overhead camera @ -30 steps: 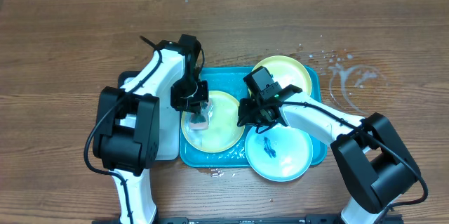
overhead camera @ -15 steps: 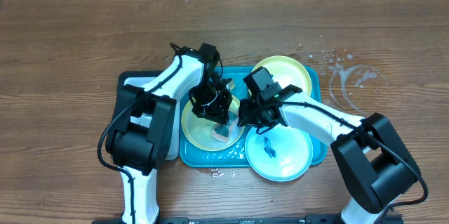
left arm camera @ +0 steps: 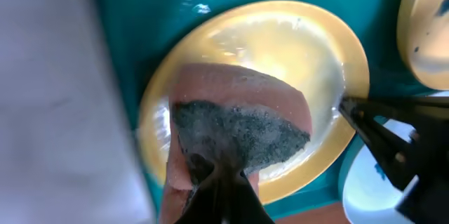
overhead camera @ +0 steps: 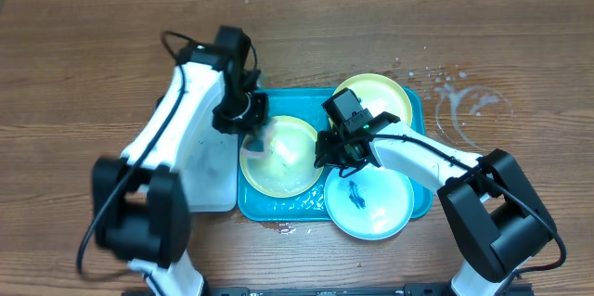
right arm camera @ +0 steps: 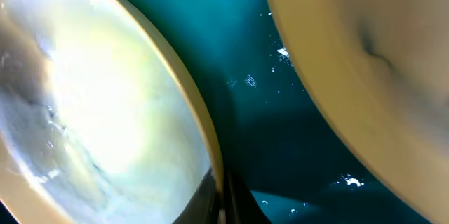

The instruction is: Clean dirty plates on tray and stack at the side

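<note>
A yellow-green rimmed plate (overhead camera: 290, 161) lies in the left part of the turquoise tray (overhead camera: 288, 101). My left gripper (overhead camera: 249, 124) is shut on a pink sponge with a dark scrub face (left arm camera: 238, 129), at the plate's upper-left edge. My right gripper (overhead camera: 327, 154) is shut on this plate's right rim (right arm camera: 210, 161). A second yellow-green plate (overhead camera: 379, 95) lies at the tray's far right. A pale blue plate (overhead camera: 380, 211) with a blue smear lies at the near right. The left wrist view shows the wet plate (left arm camera: 280, 41) under the sponge and the left gripper (left arm camera: 221, 185).
A white, black-rimmed tray (overhead camera: 209, 171) lies against the turquoise tray's left side. Water is spilled on the wooden tabletop (overhead camera: 464, 101) at the right. Drops (overhead camera: 283, 227) lie in front of the tray. The right arm stretches across the blue plate.
My left gripper swept with the sponge from the plate's left to its right and lower part, then back to its upper-left edge. The right gripper kept hold of the rim.
</note>
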